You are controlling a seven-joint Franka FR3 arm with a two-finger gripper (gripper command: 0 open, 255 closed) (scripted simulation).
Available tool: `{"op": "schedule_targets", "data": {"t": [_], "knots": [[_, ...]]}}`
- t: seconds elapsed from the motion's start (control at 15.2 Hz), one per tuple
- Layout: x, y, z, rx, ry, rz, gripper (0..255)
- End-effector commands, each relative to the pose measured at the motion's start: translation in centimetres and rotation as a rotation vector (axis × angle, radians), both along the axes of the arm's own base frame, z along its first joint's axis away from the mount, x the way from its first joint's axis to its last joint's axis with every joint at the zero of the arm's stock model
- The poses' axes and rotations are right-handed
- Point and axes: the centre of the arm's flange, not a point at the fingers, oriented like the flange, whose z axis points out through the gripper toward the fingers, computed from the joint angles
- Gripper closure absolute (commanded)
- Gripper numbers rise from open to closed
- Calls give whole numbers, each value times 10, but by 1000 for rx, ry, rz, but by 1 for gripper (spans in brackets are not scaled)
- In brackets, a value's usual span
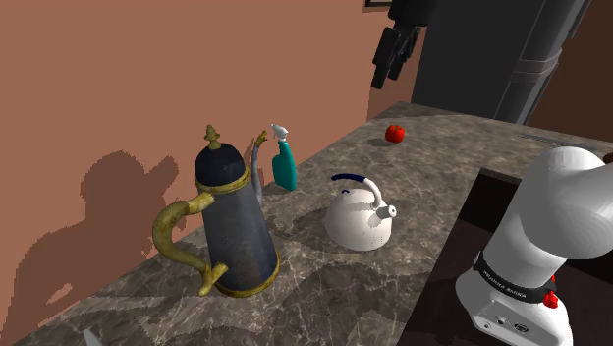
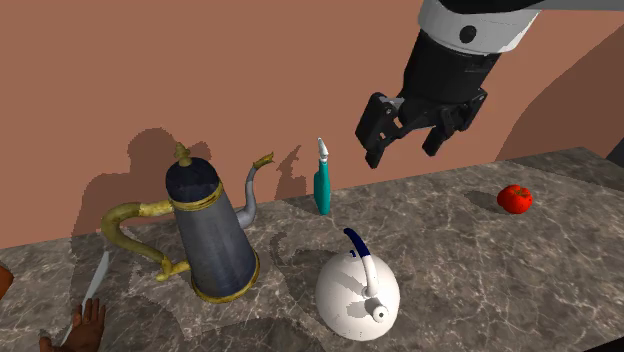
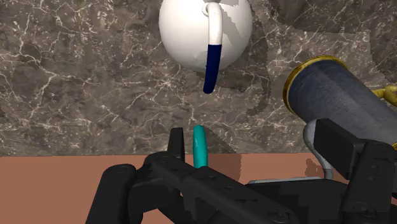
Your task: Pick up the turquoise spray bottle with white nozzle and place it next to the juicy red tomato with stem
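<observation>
the gripper [image 2: 407, 133] hangs high over the counter [image 2: 480, 270], its two black fingers spread wide with nothing between them. the turquoise spray bottle [image 2: 322, 186] stands upright at the far edge of the marbled top, close to the reddish wall. from here i can't quite tell whether it touches the wall. in the second exterior view the hand sits above and to the right of the bottle, roughly between it and the red tomato [image 2: 515, 198], which lies well apart at that view's right.

the dark coffee pot [image 2: 210, 235] with its brass handle stands to the bottle's left, its spout reaching close to the white nozzle. the white kettle [image 2: 357, 295] with the dark blue handle sits nearer, in front of the bottle. in the wrist view the spray bottle [image 3: 200, 145] shows as a slim turquoise sliver just ahead of the fingers, with the kettle [image 3: 203, 28] beyond it.

the step looks to be the approach, with nothing gripped yet. to do it well i'd say the hand should shift left until it is centred over the bottle, then come straight down. the fingers should go astride the narrow body below the nozzle, where the grip would be steadier. the squeeze is best kept away from the pot's spout and the wall, since the bottle is thin and looks easy to tip.
</observation>
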Motion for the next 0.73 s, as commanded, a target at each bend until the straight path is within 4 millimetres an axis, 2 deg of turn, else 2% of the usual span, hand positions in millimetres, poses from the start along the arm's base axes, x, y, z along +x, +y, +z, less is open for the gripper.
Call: {"op": "schedule_targets", "data": {"t": [0.0, 0.66], "knots": [[0, 0, 0, 0, 0, 0, 0], [122, 6, -58, -6, 26, 20, 0]]}}
